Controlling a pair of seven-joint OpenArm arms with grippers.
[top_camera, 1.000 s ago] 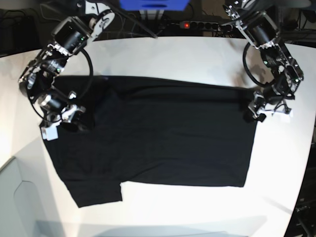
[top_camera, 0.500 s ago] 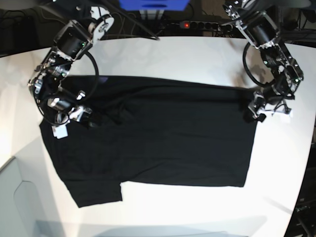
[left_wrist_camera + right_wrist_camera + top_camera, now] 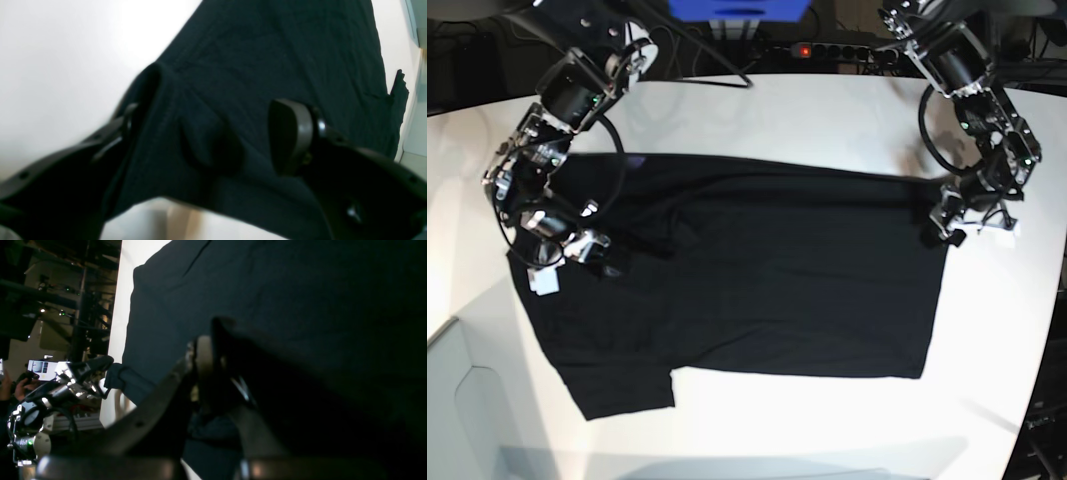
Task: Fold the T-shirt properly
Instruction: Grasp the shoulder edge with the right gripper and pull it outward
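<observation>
The black T-shirt (image 3: 757, 290) lies spread on the white table (image 3: 807, 120), with one sleeve at the front left. My right gripper (image 3: 595, 256) is at the shirt's left side. In the right wrist view the right gripper (image 3: 213, 340) has both fingers closed together on a raised fold of the shirt (image 3: 267, 306). My left gripper (image 3: 942, 226) is at the shirt's far right corner. In the left wrist view the left gripper (image 3: 213, 133) has its jaws wide apart, with bunched shirt fabric (image 3: 206, 146) between them.
A power strip with a red light (image 3: 803, 48) and a blue object (image 3: 737, 8) lie beyond the table's back edge. A grey surface (image 3: 457, 400) is at the front left. The table's right edge runs close to my left arm.
My right gripper has moved a little to the right over the shirt's left part, and small folds have formed beside it. The left arm has not moved.
</observation>
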